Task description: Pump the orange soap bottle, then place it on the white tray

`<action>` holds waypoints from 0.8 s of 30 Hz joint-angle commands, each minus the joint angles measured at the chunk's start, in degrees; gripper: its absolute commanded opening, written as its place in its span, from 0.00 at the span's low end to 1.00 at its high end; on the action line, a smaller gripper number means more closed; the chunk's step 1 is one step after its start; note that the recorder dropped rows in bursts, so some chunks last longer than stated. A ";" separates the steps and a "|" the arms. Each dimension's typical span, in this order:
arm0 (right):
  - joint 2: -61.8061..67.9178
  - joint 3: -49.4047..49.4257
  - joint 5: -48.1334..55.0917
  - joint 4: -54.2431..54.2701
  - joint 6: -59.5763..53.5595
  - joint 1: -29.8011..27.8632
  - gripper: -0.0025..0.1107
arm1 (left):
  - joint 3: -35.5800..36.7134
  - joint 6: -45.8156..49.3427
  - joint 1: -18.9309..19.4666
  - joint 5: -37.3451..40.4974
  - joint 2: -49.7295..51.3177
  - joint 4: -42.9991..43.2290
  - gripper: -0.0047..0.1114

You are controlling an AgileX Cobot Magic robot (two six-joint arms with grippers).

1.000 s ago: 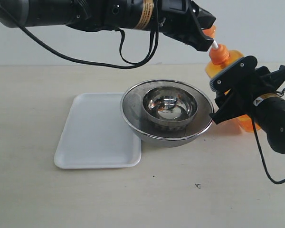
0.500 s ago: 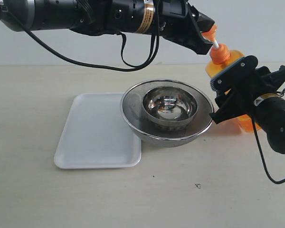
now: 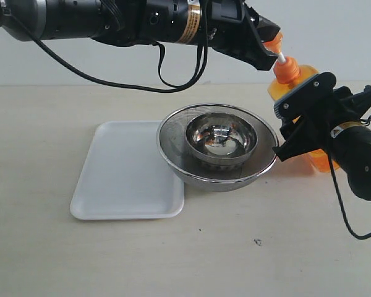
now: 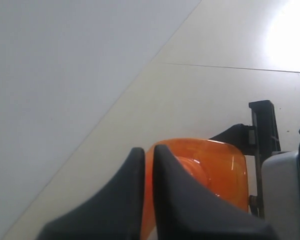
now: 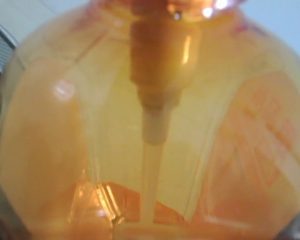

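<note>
I'm on the pumping step. My left tool, fingers closed together, sits at the pump head of the orange soap bottle, which my right tool clamps beside the steel bowls. Next I need a downward press, then a carry over to the white tray.

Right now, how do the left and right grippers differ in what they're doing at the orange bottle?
The left gripper is high at the pump head, jaws pressed almost together. The right gripper sits lower, jaws clamped on the body of the orange soap bottle. The left arm stretches across the scene to get there, while the right arm enters from its own side. Shared: both are black, and both are at the same bottle.
</note>
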 commanded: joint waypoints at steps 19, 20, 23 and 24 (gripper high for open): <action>0.30 0.29 4.07 0.08 0.94 0.03 0.03 | 0.11 -1.67 -0.17 -2.94 3.02 0.31 0.08; 0.30 0.29 4.07 0.08 0.94 0.03 0.03 | 0.11 -1.67 -0.17 -2.94 3.02 0.31 0.08; 0.30 0.29 3.93 0.09 0.94 0.03 0.03 | 0.11 -1.67 -0.17 -2.94 3.02 0.31 0.08; 0.30 0.29 3.93 0.09 0.94 0.03 0.03 | 0.11 -1.67 -0.17 -2.94 3.02 0.31 0.08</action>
